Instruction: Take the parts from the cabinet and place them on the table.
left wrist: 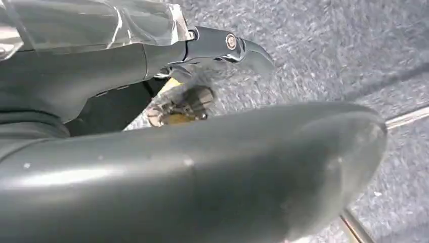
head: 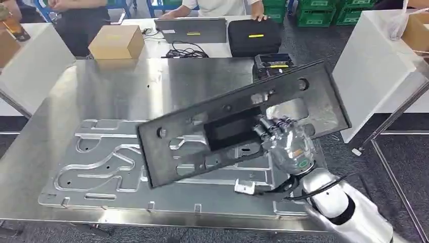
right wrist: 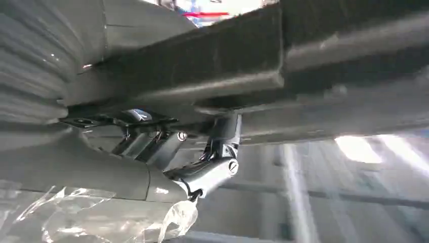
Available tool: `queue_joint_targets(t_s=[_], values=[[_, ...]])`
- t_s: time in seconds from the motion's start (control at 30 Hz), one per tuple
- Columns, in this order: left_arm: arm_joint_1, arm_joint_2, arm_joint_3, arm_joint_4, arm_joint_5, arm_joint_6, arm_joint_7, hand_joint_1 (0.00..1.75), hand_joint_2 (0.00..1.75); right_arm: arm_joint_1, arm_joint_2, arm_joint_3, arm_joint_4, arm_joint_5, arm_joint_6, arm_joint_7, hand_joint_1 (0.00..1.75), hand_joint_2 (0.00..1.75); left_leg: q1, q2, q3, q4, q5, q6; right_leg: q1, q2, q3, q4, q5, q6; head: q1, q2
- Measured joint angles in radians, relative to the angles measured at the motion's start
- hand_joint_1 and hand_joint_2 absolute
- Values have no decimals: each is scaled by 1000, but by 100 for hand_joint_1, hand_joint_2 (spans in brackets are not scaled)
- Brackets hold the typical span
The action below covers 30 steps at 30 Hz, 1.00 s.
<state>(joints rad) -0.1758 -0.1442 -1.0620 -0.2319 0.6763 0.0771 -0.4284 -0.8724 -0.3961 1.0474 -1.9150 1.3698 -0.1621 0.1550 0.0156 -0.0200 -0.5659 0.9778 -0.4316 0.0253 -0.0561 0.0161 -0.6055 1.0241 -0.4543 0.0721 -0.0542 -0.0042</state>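
While right robot hand (head: 283, 139) grips black panel (head: 243, 124) at its cutout, panel hangs tilted above surface (head: 126, 86), long axis running lower-left to upper-right, far end higher. Beneath it, silver channelled plate (head: 101, 169) lies flat on steel surface. Left robot hand (left wrist: 222, 48) over grey carpet, grasp state: cannot tell. Beyond: cardboard box (head: 116, 41), black case (head: 254, 36), green crates (head: 316, 12), people standing.

A workshop or factory floor: a stainless steel desk (head: 126, 86) carrying a machined silver metal plate (head: 111, 172), stacked green plastic crates (head: 324, 12), and grey industrial carpet (left wrist: 329, 45).
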Motion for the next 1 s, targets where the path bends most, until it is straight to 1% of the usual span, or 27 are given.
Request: queue_joint_targets(t_s=[0.03,0.07,0.1,0.13,0.17,0.2,0.23,0.27,0.33,0.37,0.4,0.43,0.5,0.53,0.57,0.6,0.63,0.67,0.7,0.73,0.77,0.8,0.83,0.87,0.9,0.93,1.0], values=[[0,0,0,0,-4,-2,0,0,0,7,18,27,2,17,0,-25,175,175,3,1,-1,1,-3,-4,-2,0,-2,2,-1,-5,-1,0],[-1,-1,0,0,-10,-7,-1,0,0,13,39,53,5,28,-1,-52,175,175,1,4,-9,22,-21,-8,3,-4,-2,1,0,-17,-1,0],[-2,-2,0,0,-11,-7,-3,0,0,23,57,72,8,33,-2,-64,175,175,3,7,-34,72,-50,-10,2,-4,-1,0,0,-21,-3,0],[-2,-2,-1,0,-12,-7,-6,0,0,29,74,91,10,33,-4,-73,175,175,2,9,-71,143,-83,-12,5,-6,-2,0,0,-21,-2,0],[-3,-2,-1,0,-13,-6,-10,0,0,35,89,113,16,31,-8,-86,175,175,2,11,-120,239,-119,-13,7,-8,-2,0,-1,-22,-3,0],[-3,-2,-1,0,-13,-5,-16,0,0,38,103,132,21,29,-11,-98,175,175,0,11,-156,303,-135,-10,12,-10,-2,0,-2,-23,-3,0],[-3,-2,-1,0,-13,-3,-18,0,0,39,119,150,29,26,-13,-109,175,175,-2,11,-176,332,-134,-7,15,-11,-1,0,-3,-25,-3,0],[-3,-2,-1,0,-11,-3,-20,0,0,40,133,169,37,22,-13,-118,175,175,-8,11,-174,313,-111,4,20,-10,1,0,-5,-27,-3,0],[-3,-2,-1,0,-10,-3,-26,0,0,41,160,189,50,20,-13,-123,175,175,-21,11,-120,184,-34,36,31,-9,7,-2,-7,-31,-3,0],[-3,-2,-1,0,-9,-3,-29,0,0,38,176,194,59,16,-15,-118,175,175,-39,10,-71,78,15,67,36,-8,12,-6,-8,-32,-3,0],[-3,2,-1,0,-7,-4,-29,0,0,37,183,197,68,11,-20,-110,175,175,-54,9,-45,15,27,99,30,-8,15,-10,-7,-33,-2,0],[-2,-1,-1,0,-5,-5,-30,0,0,33,189,201,77,9,-25,-104,175,175,-55,15,-43,11,31,98,37,-7,18,-15,-7,-32,-1,0],[2,0,-1,0,-1,-5,-32,0,0,33,195,206,87,-1,-31,-94,175,175,-62,14,-42,6,31,98,29,-13,20,-19,-7,-29,-3,0],[3,1,-1,0,3,-5,-33,0,0,32,198,206,91,-7,-31,-91,175,175,-65,12,-37,-6,36,99,31,-14,24,-25,-5,-25,-2,0],[4,1,-1,0,4,-5,-34,0,0,33,197,206,94,-10,-31,-87,175,175,-46,15,-14,-42,53,83,37,-14,25,-17,-13,-23,-2,0],[4,0,-1,0,5,-5,-35,0,0,32,197,206,99,-11,-33,-84,175,175,-50,13,-4,-54,56,78,41,-14,17,9,-33,-21,-2,0],[4,0,-1,0,5,-5,-35,0,0,28,197,207,102,-11,-36,-82,175,175,-48,15,-2,-55,58,79,39,-13,-10,67,-68,-20,-1,0],[4,0,-1,0,7,-5,-34,0,0,27,196,207,107,-14,-35,-75,175,175,-48,14,-1,-55,58,78,41,-13,-51,155,-110,-18,-1,0],[5,0,-1,0,10,-2,-34,0,0,29,195,207,113,-18,-33,-66,175,175,-49,14,-1,-55,57,78,40,-13,-89,226,-136,-16,-1,0],[6,0,-1,0,13,1,-34,0,0,31,194,207,117,-22,-29,-55,175,175,-49,14,-3,-54,57,78,40,-13,-111,264,-142,-13,-1,0],[6,0,-1,0,16,6,-35,0,0,31,189,207,121,-33,-23,-38,175,175,-49,14,-2,-54,56,77,39,-13,-111,255,-122,-11,-1,0],[6,0,-1,0,22,11,-39,0,0,31,182,204,123,-43,-21,-20,175,175,-49,13,-1,-53,55,75,38,-13,-87,200,-84,-9,-1,0],[6,0,-1,0,27,12,-43,0,0,31,174,199,124,-48,-21,-7,175,175,-48,13,0,-51,53,73,37,-14,-53,128,-46,-9,-1,0],[6,1,-1,0,35,15,-50,0,0,31,161,189,124,-51,-23,13,175,175,-47,12,0,-44,49,67,36,-15,1,19,3,-8,-1,0],[7,2,-1,0,42,19,-54,0,0,32,147,178,124,-50,-23,28,175,175,-49,12,-2,-36,44,60,36,-18,27,-40,7,-10,-1,0],[7,5,-1,0,52,22,-57,0,0,32,136,169,121,-46,-20,39,175,175,-56,11,-7,-27,38,56,37,-13,29,-43,10,-21,-1,0],[7,10,1,0,68,23,-63,0,0,38,100,142,106,-38,-8,56,175,175,-55,12,-8,-25,38,55,40,-11,27,-42,12,-30,-1,0]])
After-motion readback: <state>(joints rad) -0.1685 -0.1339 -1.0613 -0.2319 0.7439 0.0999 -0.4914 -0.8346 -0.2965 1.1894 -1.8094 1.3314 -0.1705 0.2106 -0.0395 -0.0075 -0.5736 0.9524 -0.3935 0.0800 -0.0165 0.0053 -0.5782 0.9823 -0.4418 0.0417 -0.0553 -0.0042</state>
